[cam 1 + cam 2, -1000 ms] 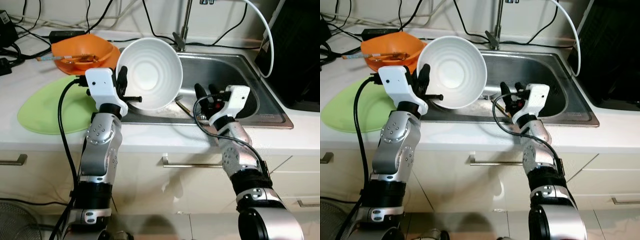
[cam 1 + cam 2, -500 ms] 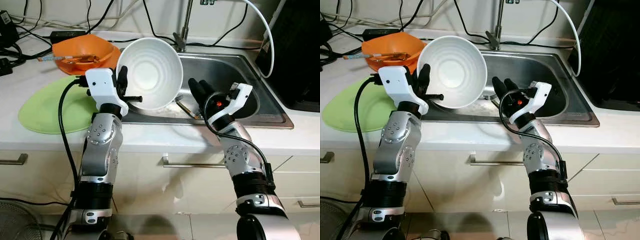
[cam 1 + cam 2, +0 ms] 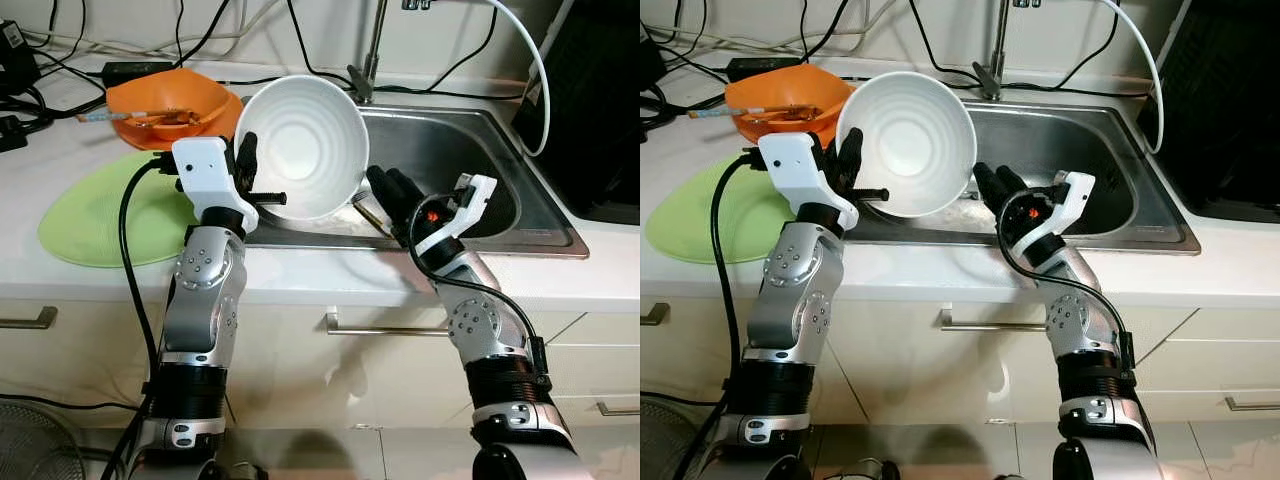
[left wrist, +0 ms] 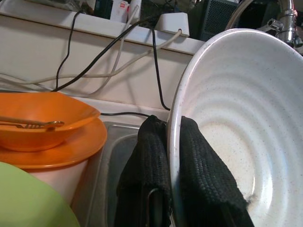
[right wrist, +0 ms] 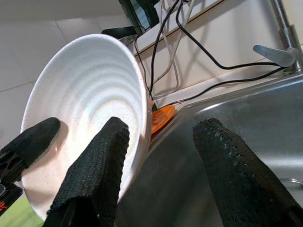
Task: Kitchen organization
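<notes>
One white bowl is being held tipped on its side above the near left corner of the steel sink, its hollow facing the robot; the left pincer is clamping its rim, one black finger inside and one behind. The right pincer is hovering just beside the bowl's right edge over the sink, its two fingers spread wide, one in front of the bowl's inside and the other out over the basin. One orange bowl is sitting on an orange plate at the back left of the white bench, with a utensil lying across it. One green plate is lying flat nearer the front, to the left of the left arm. A single tap is rising behind the sink, several black cables are running along the wall, and a white hose is arching on the right. Pale drawers with metal handles are showing below the bench.
</notes>
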You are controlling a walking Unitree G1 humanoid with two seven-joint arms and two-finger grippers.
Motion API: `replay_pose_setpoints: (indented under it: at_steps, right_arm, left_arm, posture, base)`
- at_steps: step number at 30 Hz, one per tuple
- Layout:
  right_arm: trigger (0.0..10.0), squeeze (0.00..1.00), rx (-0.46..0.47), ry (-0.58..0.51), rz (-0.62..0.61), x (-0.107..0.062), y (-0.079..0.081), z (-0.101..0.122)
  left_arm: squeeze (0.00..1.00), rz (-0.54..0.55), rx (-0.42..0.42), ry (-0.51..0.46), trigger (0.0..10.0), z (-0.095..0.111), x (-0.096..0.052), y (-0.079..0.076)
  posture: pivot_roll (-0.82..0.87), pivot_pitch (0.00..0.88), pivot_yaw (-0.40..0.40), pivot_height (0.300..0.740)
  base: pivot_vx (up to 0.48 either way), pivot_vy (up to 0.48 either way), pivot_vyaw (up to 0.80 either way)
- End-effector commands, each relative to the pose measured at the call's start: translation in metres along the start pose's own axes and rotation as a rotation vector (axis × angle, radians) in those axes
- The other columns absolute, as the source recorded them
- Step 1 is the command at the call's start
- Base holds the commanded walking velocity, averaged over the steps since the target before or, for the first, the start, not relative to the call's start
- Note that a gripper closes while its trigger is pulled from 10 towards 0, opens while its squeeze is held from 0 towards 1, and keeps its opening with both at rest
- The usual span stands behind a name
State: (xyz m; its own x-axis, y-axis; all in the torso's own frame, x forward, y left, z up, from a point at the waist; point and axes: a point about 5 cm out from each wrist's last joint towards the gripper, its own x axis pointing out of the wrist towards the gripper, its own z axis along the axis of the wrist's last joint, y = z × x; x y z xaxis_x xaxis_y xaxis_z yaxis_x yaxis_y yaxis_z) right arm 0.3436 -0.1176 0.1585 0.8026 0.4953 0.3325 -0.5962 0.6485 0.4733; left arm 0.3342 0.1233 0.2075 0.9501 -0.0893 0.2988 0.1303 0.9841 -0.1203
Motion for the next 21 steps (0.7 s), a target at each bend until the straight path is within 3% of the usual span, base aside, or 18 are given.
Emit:
replay_pose_setpoints:
  at_steps: [1, 21]
  right_arm:
    - [10.0, 0.0, -0.004, 0.008, 0.01, -0.001, 0.001, -0.001]
    - [10.0, 0.0, -0.022, 0.036, -0.007, 0.0, 0.001, -0.004]
  left_arm:
    - [0.0, -0.036, -0.015, -0.01, 10.0, 0.003, 0.0, -0.006]
    - [0.0, -0.15, -0.072, -0.01, 10.0, 0.004, -0.004, -0.02]
  posture:
    - [0.0, 0.002, -0.007, 0.74]
    - [0.0, 0.004, -0.013, 0.74]
  base:
    - [0.0, 0.0, 0.0]
    - [0.0, 0.0, 0.0]
